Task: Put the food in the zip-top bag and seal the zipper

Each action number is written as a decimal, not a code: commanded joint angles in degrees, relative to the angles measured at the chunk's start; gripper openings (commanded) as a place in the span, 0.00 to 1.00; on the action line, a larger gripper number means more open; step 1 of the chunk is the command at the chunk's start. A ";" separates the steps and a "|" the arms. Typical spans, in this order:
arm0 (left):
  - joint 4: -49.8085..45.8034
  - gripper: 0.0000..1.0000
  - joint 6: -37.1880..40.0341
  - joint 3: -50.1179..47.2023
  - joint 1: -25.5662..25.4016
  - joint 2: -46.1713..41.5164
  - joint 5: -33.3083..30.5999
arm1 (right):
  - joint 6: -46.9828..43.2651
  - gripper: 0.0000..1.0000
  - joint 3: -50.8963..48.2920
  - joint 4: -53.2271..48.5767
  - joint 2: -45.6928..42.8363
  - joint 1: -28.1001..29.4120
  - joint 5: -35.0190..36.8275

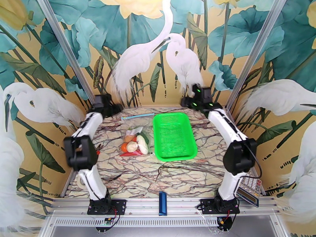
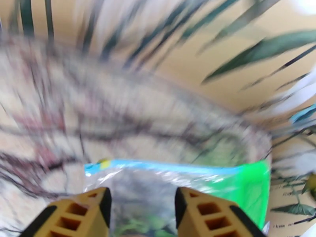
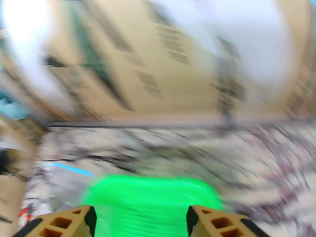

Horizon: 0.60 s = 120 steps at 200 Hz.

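On the marbled table (image 1: 158, 176), left of the green basket (image 1: 174, 136), lies the zip-top bag (image 1: 137, 133). The food (image 1: 134, 146) is bunched at its near end, and the zipper (image 1: 138, 116) runs along its far edge, just ahead of the left claw (image 2: 142, 202), which is spread wide and holds nothing. The right claw (image 3: 140, 218), equally spread and empty, hangs near the basket; motion blur smears both wrist views.

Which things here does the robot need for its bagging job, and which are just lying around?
Needed:
clear soft plastic zip-top bag
its thin light-blue zipper strip
small toy vegetables

Lying about:
bright green mesh basket
short dark-blue bar
grey calculator
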 commanded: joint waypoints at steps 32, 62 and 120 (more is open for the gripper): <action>5.13 0.50 0.39 -16.82 3.16 -19.49 -4.12 | 5.72 0.68 -12.35 -2.42 -2.97 -1.15 1.90; 3.12 0.54 2.55 -25.94 4.51 -27.32 -5.84 | 8.83 0.68 -17.77 0.21 -4.02 -1.21 2.13; 3.23 0.57 1.95 -36.37 7.74 -35.80 -6.95 | 14.72 0.66 -22.33 7.37 -2.81 0.59 -10.84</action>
